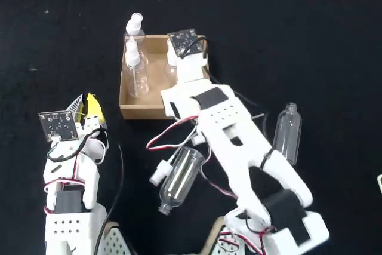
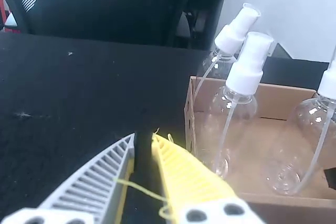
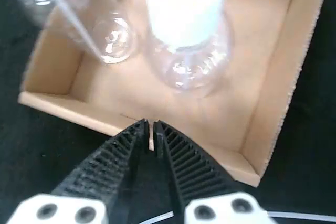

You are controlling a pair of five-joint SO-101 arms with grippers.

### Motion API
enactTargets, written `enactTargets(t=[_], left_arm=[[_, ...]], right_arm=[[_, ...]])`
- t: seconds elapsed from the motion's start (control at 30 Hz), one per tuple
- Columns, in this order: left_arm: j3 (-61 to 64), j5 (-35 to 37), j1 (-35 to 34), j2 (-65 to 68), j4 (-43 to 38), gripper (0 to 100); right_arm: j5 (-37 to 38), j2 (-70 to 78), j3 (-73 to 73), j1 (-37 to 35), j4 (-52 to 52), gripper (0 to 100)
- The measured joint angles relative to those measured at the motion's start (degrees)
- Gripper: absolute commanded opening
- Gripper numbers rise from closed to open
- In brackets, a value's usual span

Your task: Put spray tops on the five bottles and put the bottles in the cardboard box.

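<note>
The cardboard box (image 1: 134,110) stands at the table's middle back. A capped spray bottle (image 1: 136,68) stands upright in its left part (image 2: 231,114). A second capped bottle (image 1: 135,27) rises at the far left corner (image 2: 223,51); whether it is inside I cannot tell. A third capped bottle (image 3: 185,30) stands in the box (image 3: 268,93) under my right gripper (image 3: 150,129), which hovers shut and empty over the box's front part. Two uncapped bottles lie on the table, one (image 1: 180,177) by the right arm's base and one (image 1: 287,132) to the right. My left gripper (image 2: 143,142) is shut and empty, left of the box.
A small white piece (image 1: 157,175) lies beside the nearer uncapped bottle, among the right arm's red and white wires. The right arm (image 1: 239,147) stretches from the front over to the box. Black cloth covers the table.
</note>
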Motion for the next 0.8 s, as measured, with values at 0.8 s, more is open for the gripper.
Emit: enactTargets(t=[0.8], left_arm=[[0.00, -0.35, -0.44, 0.00, 0.00, 5]], right_arm=[[0.00, 9.41, -1.67, 1.32, -8.26, 1.1]])
